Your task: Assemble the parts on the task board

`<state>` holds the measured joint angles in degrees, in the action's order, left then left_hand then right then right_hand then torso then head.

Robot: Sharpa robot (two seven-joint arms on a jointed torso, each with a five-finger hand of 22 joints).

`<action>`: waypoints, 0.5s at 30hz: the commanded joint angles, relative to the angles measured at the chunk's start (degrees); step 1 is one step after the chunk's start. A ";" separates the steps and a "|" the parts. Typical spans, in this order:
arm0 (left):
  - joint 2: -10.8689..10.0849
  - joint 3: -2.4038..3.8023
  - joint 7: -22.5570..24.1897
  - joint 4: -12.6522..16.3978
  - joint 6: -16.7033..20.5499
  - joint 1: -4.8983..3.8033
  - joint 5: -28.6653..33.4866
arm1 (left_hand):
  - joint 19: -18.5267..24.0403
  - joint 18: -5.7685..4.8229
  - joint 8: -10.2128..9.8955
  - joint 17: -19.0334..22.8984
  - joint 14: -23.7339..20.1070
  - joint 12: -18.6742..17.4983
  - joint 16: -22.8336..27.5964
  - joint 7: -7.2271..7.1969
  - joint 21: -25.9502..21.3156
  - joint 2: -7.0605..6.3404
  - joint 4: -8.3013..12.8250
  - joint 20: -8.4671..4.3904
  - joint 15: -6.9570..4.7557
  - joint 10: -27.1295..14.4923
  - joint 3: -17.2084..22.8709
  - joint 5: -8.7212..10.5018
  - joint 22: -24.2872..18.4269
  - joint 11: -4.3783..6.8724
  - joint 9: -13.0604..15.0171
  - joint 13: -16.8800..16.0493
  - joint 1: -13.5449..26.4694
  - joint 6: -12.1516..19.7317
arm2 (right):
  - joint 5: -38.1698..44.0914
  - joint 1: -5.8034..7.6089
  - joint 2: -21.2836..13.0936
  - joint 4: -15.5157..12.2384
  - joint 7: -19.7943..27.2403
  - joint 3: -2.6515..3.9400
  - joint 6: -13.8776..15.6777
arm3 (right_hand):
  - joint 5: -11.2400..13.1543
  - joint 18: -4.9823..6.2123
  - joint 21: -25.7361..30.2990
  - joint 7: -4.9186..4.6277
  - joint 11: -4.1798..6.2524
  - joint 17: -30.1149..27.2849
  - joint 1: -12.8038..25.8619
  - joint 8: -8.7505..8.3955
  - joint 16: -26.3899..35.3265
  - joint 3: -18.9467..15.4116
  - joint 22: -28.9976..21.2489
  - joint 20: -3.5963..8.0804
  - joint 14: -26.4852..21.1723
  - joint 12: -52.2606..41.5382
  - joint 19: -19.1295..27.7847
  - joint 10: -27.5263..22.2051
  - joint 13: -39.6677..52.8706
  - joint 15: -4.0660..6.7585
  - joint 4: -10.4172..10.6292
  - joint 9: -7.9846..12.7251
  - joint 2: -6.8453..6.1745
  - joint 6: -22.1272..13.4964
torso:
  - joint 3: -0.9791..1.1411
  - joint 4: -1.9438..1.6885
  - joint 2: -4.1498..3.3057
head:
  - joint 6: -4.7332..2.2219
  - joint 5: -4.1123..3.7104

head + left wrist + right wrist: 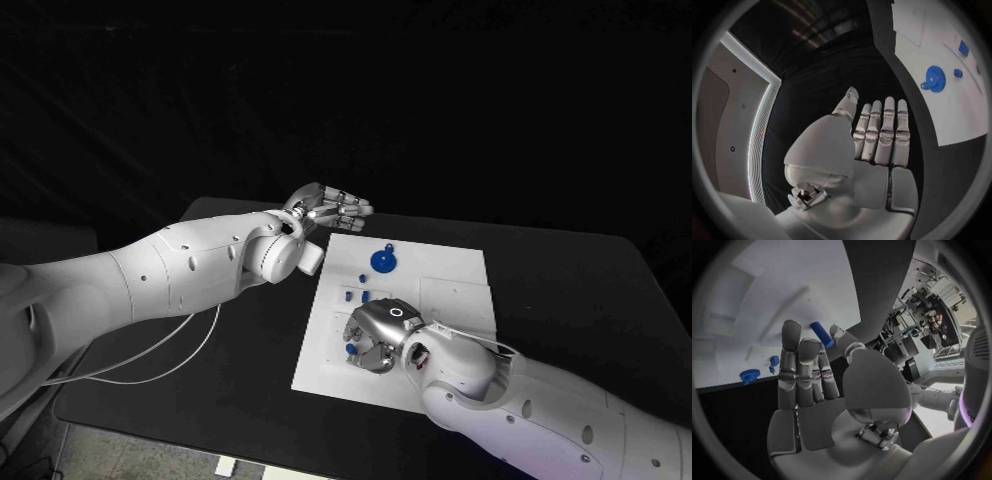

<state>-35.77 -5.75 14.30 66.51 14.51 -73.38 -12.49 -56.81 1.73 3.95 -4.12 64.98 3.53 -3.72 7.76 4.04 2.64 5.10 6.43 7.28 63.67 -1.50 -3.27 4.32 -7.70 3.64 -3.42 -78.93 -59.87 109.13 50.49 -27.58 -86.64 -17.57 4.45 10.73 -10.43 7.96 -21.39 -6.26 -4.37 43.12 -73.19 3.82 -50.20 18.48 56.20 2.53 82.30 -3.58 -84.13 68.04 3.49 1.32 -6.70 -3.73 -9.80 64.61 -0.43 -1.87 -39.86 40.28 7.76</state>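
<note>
Black counter carries the white task board at its middle. On the board's far end sits a blue gear, with small blue parts lying nearer along the board's left side. Just off the board's far left corner hovers the left robot hand, fingers straight and held side by side, holding nothing. Over the board's near end hangs the right robot hand, fingers curled, with a blue cylinder between its thumb and fingertips
</note>
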 commanded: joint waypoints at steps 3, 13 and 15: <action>0.09 0.07 0.07 0.12 -1.03 -0.05 0.25 | 0.36 -0.01 0.04 0.04 -0.48 -0.09 0.14 0.24 0.21 0.02 0.12 0.17 0.20 -0.47 -0.28 0.34 -0.06 -0.06 -0.03 -0.05 0.04 0.34 | -0.74 -0.03 -0.13 -0.14 -0.22 -0.02 3.54 | -0.39 1.16 -0.76 -0.12 -0.04 -0.40 -0.98 -0.25 -0.47 -0.82 -1.26 -0.37 -0.03 0.20 -2.22 -0.61 -0.08 -0.40 0.43 0.05 -0.26 -0.61 | -0.01 -0.04 0.00 | -0.11 -0.17; -0.01 0.06 -0.02 0.10 -1.12 -0.05 0.25 | 0.36 -0.01 0.04 0.04 -0.48 -0.09 0.14 0.24 0.21 0.02 0.12 0.17 0.20 -0.47 -0.28 0.34 -0.06 -0.06 -0.03 -0.05 0.04 0.34 | -2.79 -0.03 -2.13 -2.36 0.66 -0.01 6.02 | -0.58 1.36 -1.54 -0.24 -0.34 -1.03 -2.04 -0.26 -0.53 -4.82 -3.54 -0.51 -0.15 0.16 -2.15 -1.87 -0.05 -0.48 1.47 0.06 -0.41 -1.03 | -0.01 -0.04 0.00 | -0.15 -0.33; -0.07 0.06 -0.01 0.11 -1.12 -0.05 0.25 | 0.36 -0.01 0.04 0.04 -0.48 -0.09 0.14 0.24 0.21 0.02 0.12 0.17 0.20 -0.47 -0.28 0.34 -0.06 -0.06 -0.03 -0.05 0.04 0.34 | -4.24 -0.03 -3.15 -3.60 1.08 0.13 6.49 | 0.40 1.34 -1.66 -0.10 -0.22 -1.13 -2.19 -0.23 -0.49 -6.81 -4.07 -0.45 -0.15 0.19 -2.12 -1.68 -0.05 -0.43 2.24 0.05 -0.23 -1.37 | -0.02 0.00 0.01 | -0.23 -0.45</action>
<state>-35.87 -5.75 14.05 66.51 14.20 -73.38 -12.49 -56.81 1.73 3.95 -4.12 64.78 3.53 -3.72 7.76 4.04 2.64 5.10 6.43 7.48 63.67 -1.50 -3.27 4.33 -7.70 3.64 -3.42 -78.93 -59.87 107.11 50.49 -30.49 -89.72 -17.52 4.50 15.10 -10.36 8.85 -22.78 -6.33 -4.51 42.04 -74.84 3.82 -50.47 12.08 52.24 2.32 82.09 -3.57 -83.92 66.54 3.49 1.13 -4.60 -3.74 -10.11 63.52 -0.43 -1.92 -39.86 40.13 7.43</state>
